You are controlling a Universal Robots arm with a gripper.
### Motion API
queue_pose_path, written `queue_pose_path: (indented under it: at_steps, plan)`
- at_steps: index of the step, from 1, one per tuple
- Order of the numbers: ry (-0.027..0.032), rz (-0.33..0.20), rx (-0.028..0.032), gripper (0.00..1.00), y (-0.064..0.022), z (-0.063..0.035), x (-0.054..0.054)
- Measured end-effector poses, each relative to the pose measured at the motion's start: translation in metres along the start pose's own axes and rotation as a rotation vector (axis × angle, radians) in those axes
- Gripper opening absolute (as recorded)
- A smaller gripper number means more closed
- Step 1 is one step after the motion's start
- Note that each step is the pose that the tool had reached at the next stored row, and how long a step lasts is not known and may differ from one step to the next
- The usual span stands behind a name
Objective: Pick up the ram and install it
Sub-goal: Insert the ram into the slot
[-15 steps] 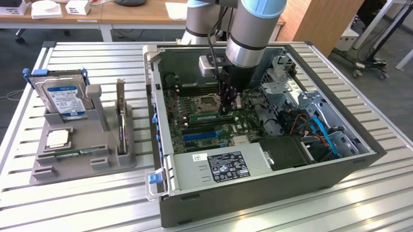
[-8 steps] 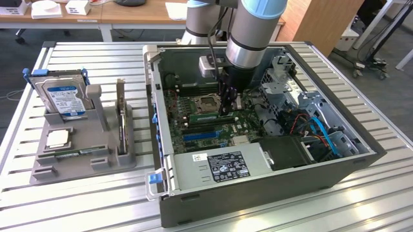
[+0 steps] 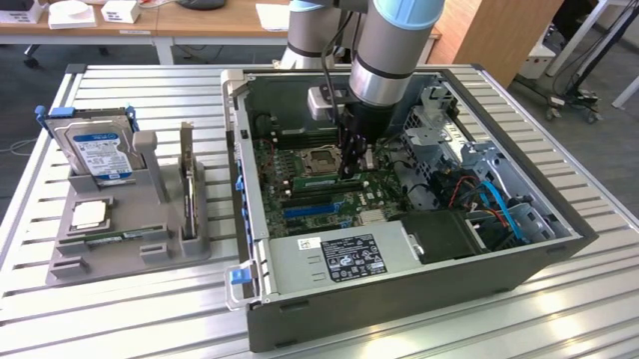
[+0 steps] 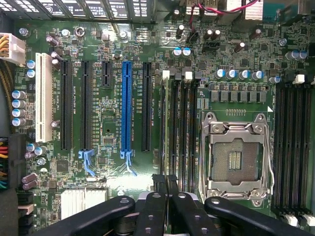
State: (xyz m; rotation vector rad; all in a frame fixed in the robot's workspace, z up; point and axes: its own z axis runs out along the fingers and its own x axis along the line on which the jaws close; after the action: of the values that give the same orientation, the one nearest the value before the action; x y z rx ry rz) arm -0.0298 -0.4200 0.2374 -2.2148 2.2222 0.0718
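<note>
My gripper (image 3: 349, 170) reaches down into the open computer case (image 3: 559, 247), just above the motherboard (image 3: 330, 202). A narrow green stick, the ram (image 3: 316, 182), stands on edge in a memory slot beside the CPU socket (image 3: 322, 158). My fingertips are at its end nearest the socket. In the wrist view the gripper (image 4: 166, 186) is nearly shut, its dark fingertips (image 4: 158, 187) close together over the memory slots (image 4: 179, 128). The ram's thin top edge (image 4: 162, 128) runs away from them. Its thin green edge shows between the fingers.
On the exterior view's left a grey holder (image 3: 130, 254) carries a blue-labelled hard drive (image 3: 100, 153), an upright expansion card (image 3: 187, 179) and a narrow green strip (image 3: 118, 238) in its front slot. Inside the case are the power supply (image 3: 340, 258), blue cables (image 3: 499, 206) and the drive cage (image 3: 439, 127).
</note>
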Motion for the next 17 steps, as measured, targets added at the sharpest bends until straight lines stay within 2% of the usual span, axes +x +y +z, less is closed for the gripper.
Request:
queue_pose_path:
  at_steps: [17]
  plan:
    - [-0.0006,0.005,0.0001,0.11,-0.0001,0.0032,0.0001]
